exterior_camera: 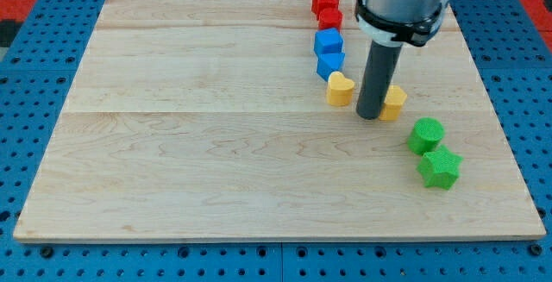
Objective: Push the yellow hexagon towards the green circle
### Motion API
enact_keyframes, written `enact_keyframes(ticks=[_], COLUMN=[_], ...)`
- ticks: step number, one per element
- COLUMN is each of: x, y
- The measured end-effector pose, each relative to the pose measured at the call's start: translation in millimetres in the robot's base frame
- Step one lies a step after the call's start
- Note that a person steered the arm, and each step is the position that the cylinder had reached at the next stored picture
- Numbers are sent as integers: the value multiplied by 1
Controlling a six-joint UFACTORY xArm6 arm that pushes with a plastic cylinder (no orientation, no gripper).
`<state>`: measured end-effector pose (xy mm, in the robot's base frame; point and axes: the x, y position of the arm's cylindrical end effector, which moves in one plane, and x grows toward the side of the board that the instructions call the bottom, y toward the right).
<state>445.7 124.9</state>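
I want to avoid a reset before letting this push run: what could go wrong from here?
My tip sits against the view's left side of the yellow hexagon, partly hiding it; an off-centre push could let it slip sideways. The green circle lies down and to the view's right, touching the green star, so overshooting would likely shove both. The yellow heart sits close on the left and could get clipped.

— What hems you in?
— My tip (371, 115) touches the yellow hexagon (394, 103); the yellow heart (340, 88) stands just left.
— Towards the green circle (425, 134)?
— Bare board between. The green star (440, 168) sits just beyond it.
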Motion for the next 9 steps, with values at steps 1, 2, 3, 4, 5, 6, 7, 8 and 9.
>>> enact_keyframes(ticks=[1, 2, 3, 4, 5, 6, 7, 8, 9], x=[-5, -34, -52, -52, -52, -52, -44, -42, -42], y=[1, -10, -8, 0, 22, 32, 32, 32, 32])
